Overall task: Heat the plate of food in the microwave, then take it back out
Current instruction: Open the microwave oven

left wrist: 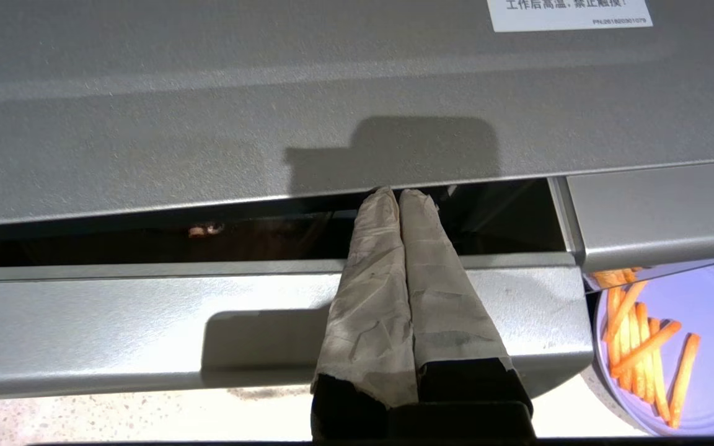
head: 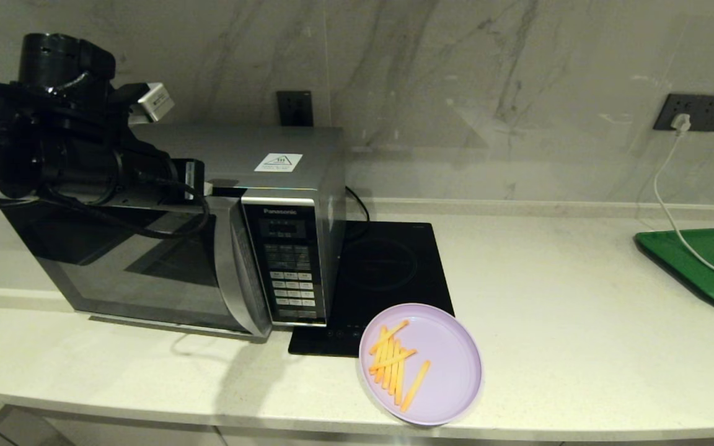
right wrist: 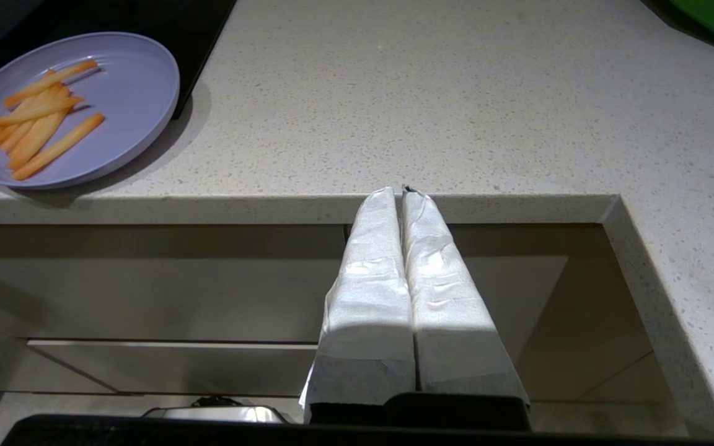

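Note:
The silver-grey microwave (head: 295, 145) stands at the left of the counter, and its dark glass door (head: 134, 266) is ajar by a narrow gap. My left gripper (head: 199, 181) is shut, its taped fingertips pushed into that gap at the top of the door. The left wrist view shows the left gripper (left wrist: 399, 193) between the microwave top (left wrist: 270, 93) and the door's upper edge (left wrist: 115, 322). The lilac plate (head: 447, 371) with orange fries (head: 394, 365) sits at the counter's front edge, right of the microwave. Shut and empty, my right gripper (right wrist: 401, 192) hangs below the counter edge, right of the plate (right wrist: 134, 80).
A flat black induction hob (head: 388, 266) lies beside the microwave, behind the plate. A green tray (head: 713, 263) sits at the far right with a white cable (head: 667, 210) running over it from a wall socket (head: 693, 112). The counter front edge (right wrist: 270, 207) has a cabinet recess below.

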Available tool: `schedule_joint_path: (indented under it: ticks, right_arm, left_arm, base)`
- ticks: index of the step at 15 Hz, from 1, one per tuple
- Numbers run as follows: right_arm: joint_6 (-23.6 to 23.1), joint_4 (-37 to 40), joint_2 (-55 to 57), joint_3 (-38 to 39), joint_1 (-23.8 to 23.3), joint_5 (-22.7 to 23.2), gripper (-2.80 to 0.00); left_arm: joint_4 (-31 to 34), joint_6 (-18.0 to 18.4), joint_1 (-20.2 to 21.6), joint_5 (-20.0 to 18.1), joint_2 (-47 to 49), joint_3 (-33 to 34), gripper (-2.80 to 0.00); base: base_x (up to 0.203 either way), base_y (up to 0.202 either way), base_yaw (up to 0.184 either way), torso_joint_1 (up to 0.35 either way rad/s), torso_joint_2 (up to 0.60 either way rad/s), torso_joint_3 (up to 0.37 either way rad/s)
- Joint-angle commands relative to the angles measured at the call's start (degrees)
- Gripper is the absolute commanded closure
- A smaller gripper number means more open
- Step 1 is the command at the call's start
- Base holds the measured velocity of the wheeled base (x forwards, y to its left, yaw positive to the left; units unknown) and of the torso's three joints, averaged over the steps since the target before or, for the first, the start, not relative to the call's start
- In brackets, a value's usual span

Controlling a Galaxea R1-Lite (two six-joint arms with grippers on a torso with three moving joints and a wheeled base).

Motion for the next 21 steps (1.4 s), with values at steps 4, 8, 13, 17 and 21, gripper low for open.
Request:
schedule_joint_path:
  ticks: [4,8,13,17,21]
  right_arm:
    - [0.0,0.1,0.0,0.0,0.0,0.0,0.00]
    - [0.0,0.1,0.0,0.0,0.0,0.0,0.00]
    - [0.0,0.1,0.0,0.0,0.0,0.0,0.00]
    - [0.0,0.1,0.0,0.0,0.0,0.0,0.00]
    - [0.0,0.1,0.0,0.0,0.0,0.0,0.00]
  left_arm:
    - [1.8,-0.4,-0.4,0.1,-3.8,4.2,0.00]
    - [3.1,0.2,-0.3,5.0,-9.6,9.2,0.00]
    - [9.8,3.6,3.3,13.5,-20.8,18.0,0.00]
    - [10.4,6.6,9.4,13.6,-28.8,19.2,0.00]
    - [13.0,6.9,9.1,13.6,-31.2,19.4,0.00]
  base:
    - [0.000,0.000,0.000,0.000,0.00,0.000]
    - [0.000,0.000,0.000,0.000,0.00,0.000]
    - [0.000,0.000,0.000,0.000,0.00,0.000]
    - [0.000,0.000,0.000,0.000,0.00,0.000]
    - [0.000,0.000,0.000,0.000,0.00,0.000]
